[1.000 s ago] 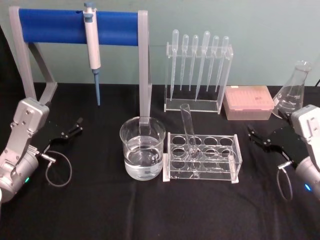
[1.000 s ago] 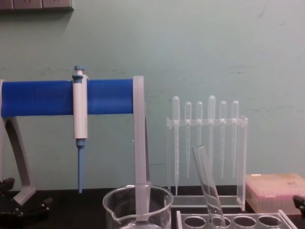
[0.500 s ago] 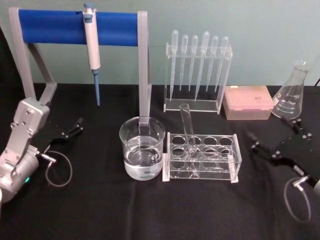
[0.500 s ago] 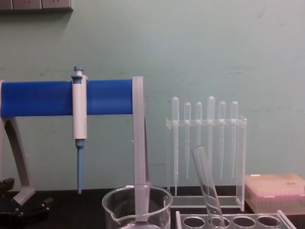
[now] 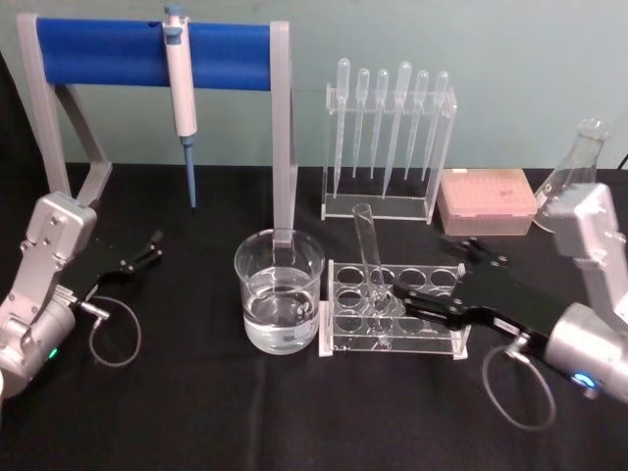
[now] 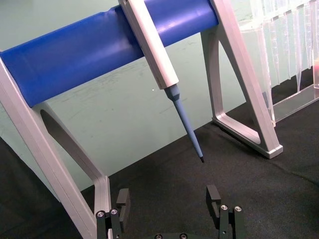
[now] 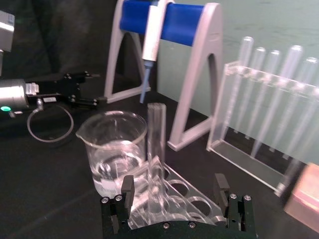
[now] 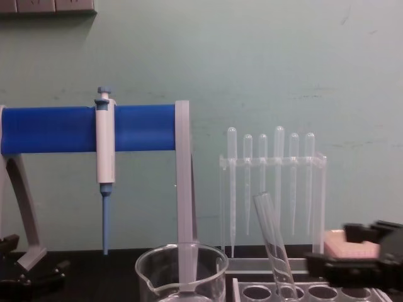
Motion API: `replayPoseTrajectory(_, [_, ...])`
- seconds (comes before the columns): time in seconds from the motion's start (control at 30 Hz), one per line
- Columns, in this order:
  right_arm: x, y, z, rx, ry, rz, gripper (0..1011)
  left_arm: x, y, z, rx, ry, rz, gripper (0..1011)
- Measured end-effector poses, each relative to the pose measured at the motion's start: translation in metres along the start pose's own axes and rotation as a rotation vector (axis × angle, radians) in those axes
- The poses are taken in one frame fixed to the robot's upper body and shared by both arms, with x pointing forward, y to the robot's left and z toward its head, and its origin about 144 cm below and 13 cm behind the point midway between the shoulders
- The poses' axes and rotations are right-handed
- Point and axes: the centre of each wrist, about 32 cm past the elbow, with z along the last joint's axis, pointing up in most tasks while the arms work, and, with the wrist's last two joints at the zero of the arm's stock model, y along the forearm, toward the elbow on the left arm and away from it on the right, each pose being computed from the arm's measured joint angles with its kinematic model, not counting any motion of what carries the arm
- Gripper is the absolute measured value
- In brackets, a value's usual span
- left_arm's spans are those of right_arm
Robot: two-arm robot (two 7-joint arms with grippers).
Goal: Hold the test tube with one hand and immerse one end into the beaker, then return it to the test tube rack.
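- Right hand (image 5: 422, 267) reaching in from the right above the right half of the test tube rack (image 5: 339, 319), fingers spread wide and gripping nothing, nearer fingertip close to the test tube (image 5: 370, 255) but not touching it.
- Black table (image 5: 294, 422) under everything.
- Blue-barred stand (image 5: 108, 54) on grey legs at the back left.
- Left hand (image 5: 147, 250) low over the table at the far left, well apart from the glassware, fingers open and empty, pointed toward the blue-barred stand.
- Clear pipette stand (image 5: 446, 147) at the back centre, with six bulb-topped pipettes (image 5: 403, 108) hanging in a row.
- Test tube rack of clear plastic with round holes at the middle of the table, in front of the pipette stand.
- Beaker (image 5: 280, 285) just left of the rack, upright, partly filled with clear liquid.
- Conical flask (image 5: 574, 172) at the back right, partly hidden behind the right arm.
- Pink tip box (image 5: 488, 201) just right of the pipette stand.
- White-and-blue micropipette (image 5: 181, 88) hanging from the blue bar, tip down.
- Test tube standing in the rack, second column of holes from the left, round end down, open top leaning to the left, free of both hands.
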Motion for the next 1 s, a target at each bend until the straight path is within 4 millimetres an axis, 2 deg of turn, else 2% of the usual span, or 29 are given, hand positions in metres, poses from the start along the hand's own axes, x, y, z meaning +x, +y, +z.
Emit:
replayPoseTrajectory(0.37, [0.010, 0.043, 0.011, -0.065, 0.000, 0.072, 1003, 0.000, 0.000, 0.000, 0.000, 0.000, 0.000, 1000])
replayPoseTrajectory(0.7, [0.009, 0.060, 0.021, -0.082, -0.042, 0.083, 1002, 0.000, 0.000, 0.000, 0.000, 0.000, 0.000, 1000])
replayPoseTrajectory(0.8, [0.008, 0.062, 0.023, -0.085, -0.048, 0.083, 969, 0.000, 0.000, 0.000, 0.000, 0.000, 0.000, 1000])
replayPoseTrajectory(1.0, [0.005, 0.064, 0.030, -0.081, -0.058, 0.082, 800, 0.000, 0.000, 0.000, 0.000, 0.000, 0.000, 1000])
